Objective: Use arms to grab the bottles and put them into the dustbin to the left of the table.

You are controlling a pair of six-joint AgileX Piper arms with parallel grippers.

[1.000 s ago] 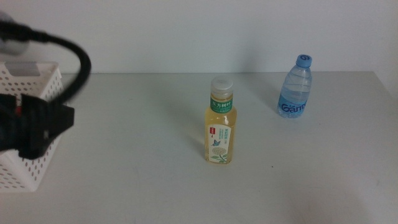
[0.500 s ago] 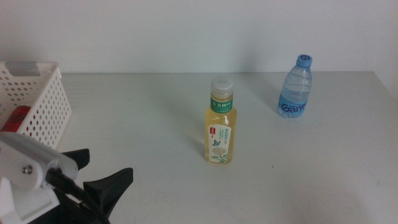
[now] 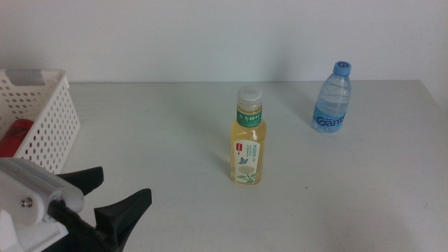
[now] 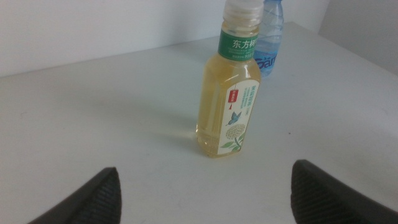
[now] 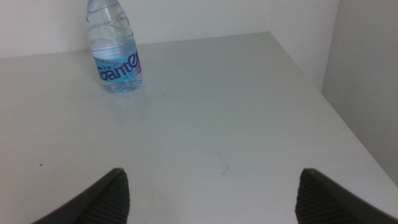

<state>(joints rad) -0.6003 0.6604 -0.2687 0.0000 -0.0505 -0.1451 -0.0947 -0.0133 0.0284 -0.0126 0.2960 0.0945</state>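
Observation:
A yellow tea bottle (image 3: 248, 140) with a white cap stands upright mid-table. The left wrist view shows the same tea bottle (image 4: 229, 93) straight ahead. My left gripper (image 3: 124, 182) is well above the table at the front left, open and empty, pointing toward it but well short. In its wrist view the left gripper (image 4: 205, 171) has its jaws wide apart. A blue-capped water bottle (image 3: 332, 98) stands at the back right. My right gripper (image 5: 210, 177) is open and empty, with the water bottle (image 5: 118, 50) far ahead of it. A red can (image 3: 15, 134) lies inside the white dustbin (image 3: 49, 115).
The dustbin stands at the table's (image 3: 175, 133) left edge, just behind my left gripper. A white wall runs behind the table. In the right wrist view the table's (image 5: 261, 112) far and side edges lie beyond the water bottle.
My left arm has left the dustbin and come down to the table's front left, open and facing the tea bottle. Both bottles have stayed put.

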